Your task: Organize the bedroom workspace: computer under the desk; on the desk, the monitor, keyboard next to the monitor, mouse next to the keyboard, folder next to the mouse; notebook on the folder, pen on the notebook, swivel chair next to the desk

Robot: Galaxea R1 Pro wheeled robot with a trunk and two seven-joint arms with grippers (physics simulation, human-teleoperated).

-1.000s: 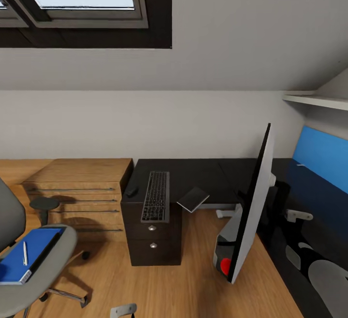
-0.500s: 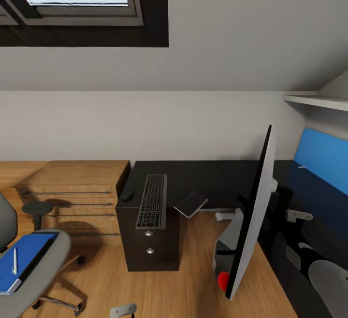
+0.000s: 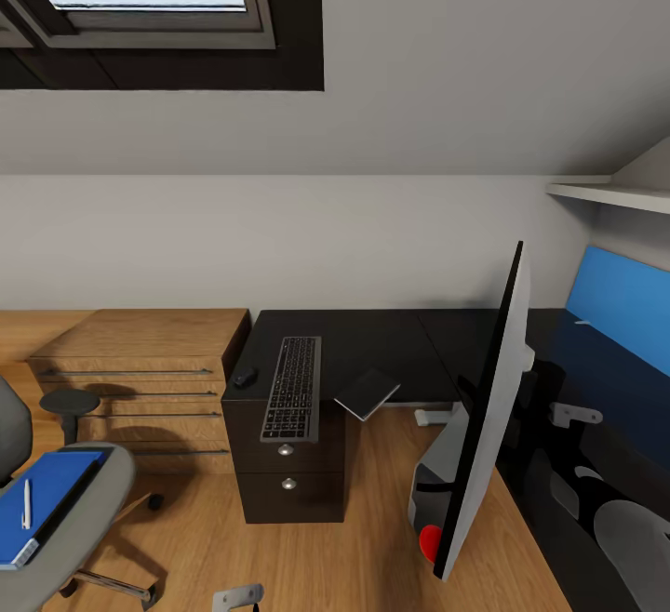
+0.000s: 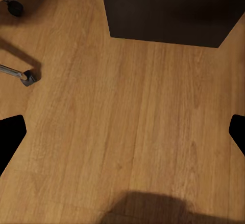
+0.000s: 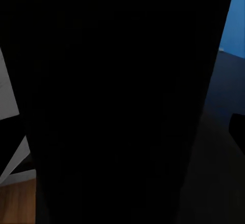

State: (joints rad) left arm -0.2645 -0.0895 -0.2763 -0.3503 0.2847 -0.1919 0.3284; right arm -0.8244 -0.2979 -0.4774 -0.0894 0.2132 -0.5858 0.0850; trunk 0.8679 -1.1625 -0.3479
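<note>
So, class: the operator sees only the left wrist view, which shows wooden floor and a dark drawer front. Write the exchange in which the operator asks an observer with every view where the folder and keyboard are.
Operator: Where is the folder?
Observer: In the head view, the folder lies on the seat of the swivel chair, with the pen on top of it.
Operator: And the keyboard?
Observer: The keyboard lies on the desk, above the drawers, with the mouse just beside it.
</note>
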